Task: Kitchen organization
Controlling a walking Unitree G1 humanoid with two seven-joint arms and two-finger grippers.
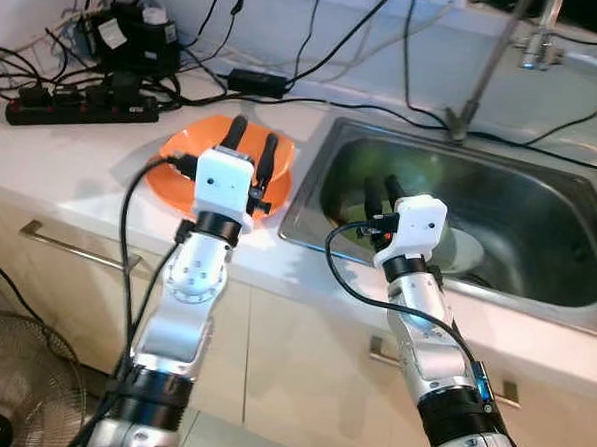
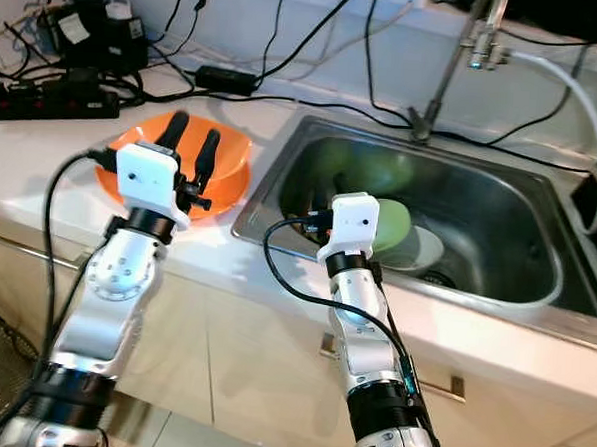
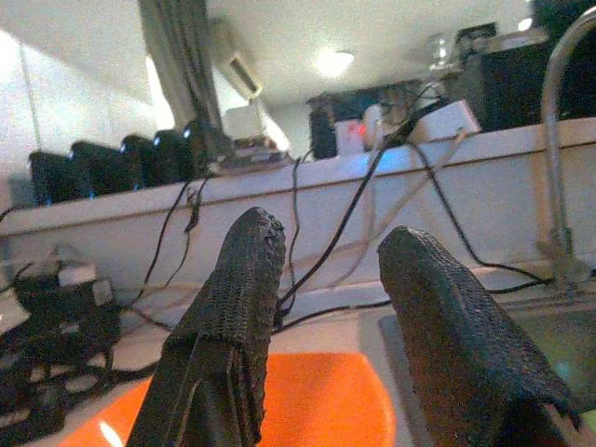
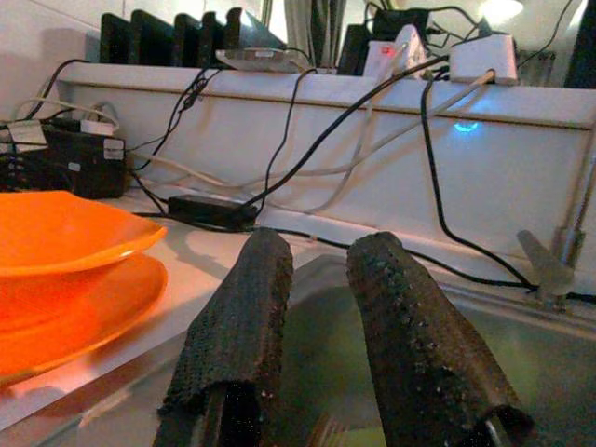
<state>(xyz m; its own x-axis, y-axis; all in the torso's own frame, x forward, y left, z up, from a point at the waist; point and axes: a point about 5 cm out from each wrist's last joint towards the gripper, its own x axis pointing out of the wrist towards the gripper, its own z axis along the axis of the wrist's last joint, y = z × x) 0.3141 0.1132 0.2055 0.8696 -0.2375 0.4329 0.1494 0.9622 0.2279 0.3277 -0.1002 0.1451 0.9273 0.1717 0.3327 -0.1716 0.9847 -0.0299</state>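
The robot stands before a pale kitchen counter (image 1: pixel 71 167) with a stainless steel sink (image 1: pixel 536 286) set in it. The left gripper (image 1: pixel 250 147) hangs over the orange plastic bowl (image 1: pixel 175 182), which sits on an orange plate on the counter just beside the sink's rim; its two black fingers stand apart with nothing between them. The right gripper (image 1: pixel 383 195) reaches over the sink's near edge, its fingers slightly parted and empty. In the basin lie a pale green round dish (image 2: pixel 394 224) and a white plate (image 2: pixel 429 252), touching or overlapping.

The step in hand is probably fetching a dish out of the sink. To do it well, the right gripper should descend toward the green dish's rim, straddle the edge with one finger on each side, and avoid scraping the basin wall or the black cables (image 1: pixel 285 103) trailing along the counter.
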